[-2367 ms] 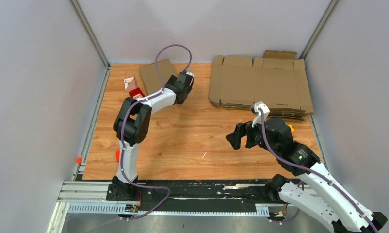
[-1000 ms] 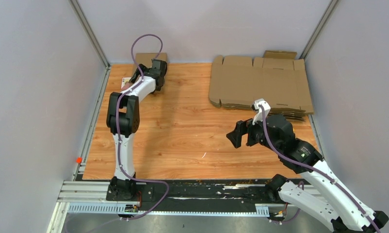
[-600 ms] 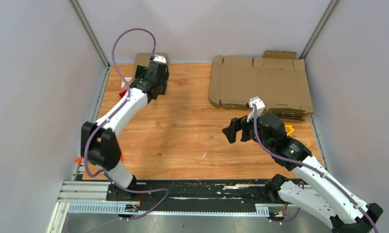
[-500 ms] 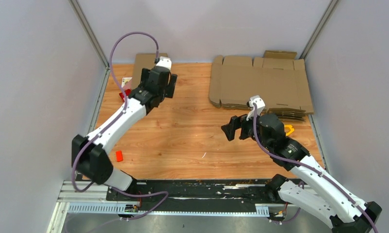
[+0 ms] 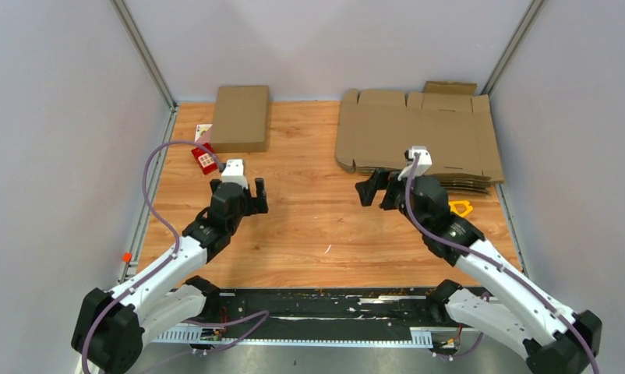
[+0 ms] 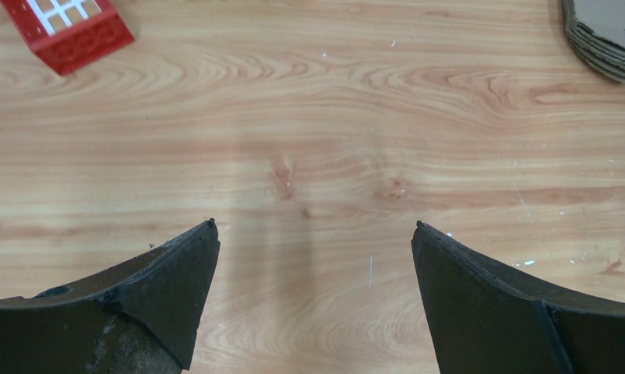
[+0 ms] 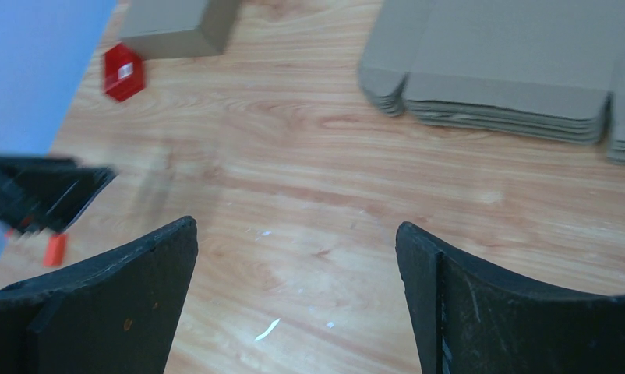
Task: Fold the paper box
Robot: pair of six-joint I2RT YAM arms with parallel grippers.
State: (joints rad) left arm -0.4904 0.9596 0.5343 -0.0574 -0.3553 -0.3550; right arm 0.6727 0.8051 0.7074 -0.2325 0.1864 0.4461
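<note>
The paper box (image 5: 240,117) is a shallow, closed brown cardboard box lying flat at the back left of the table; the right wrist view shows its corner (image 7: 181,23). My left gripper (image 5: 238,186) hovers open over bare wood, well in front of the box, and nothing is between its fingers (image 6: 315,224). Right of the table's middle, my right gripper (image 5: 374,188) is also open and empty (image 7: 296,224), pointing left just in front of the cardboard pile. Neither gripper touches the box.
A pile of flat brown cardboard sheets (image 5: 418,140) fills the back right, also seen in both wrist views (image 6: 605,39) (image 7: 512,70). A small red box (image 5: 205,158) (image 6: 66,29) (image 7: 123,72) lies by the paper box. A yellow object (image 5: 457,207) lies at the right edge, an orange bit (image 5: 126,256) at the left.
My left arm has pulled back from the paper box at the back left to the near middle, leaving the box uncovered. The right gripper has shifted slightly toward the back.
</note>
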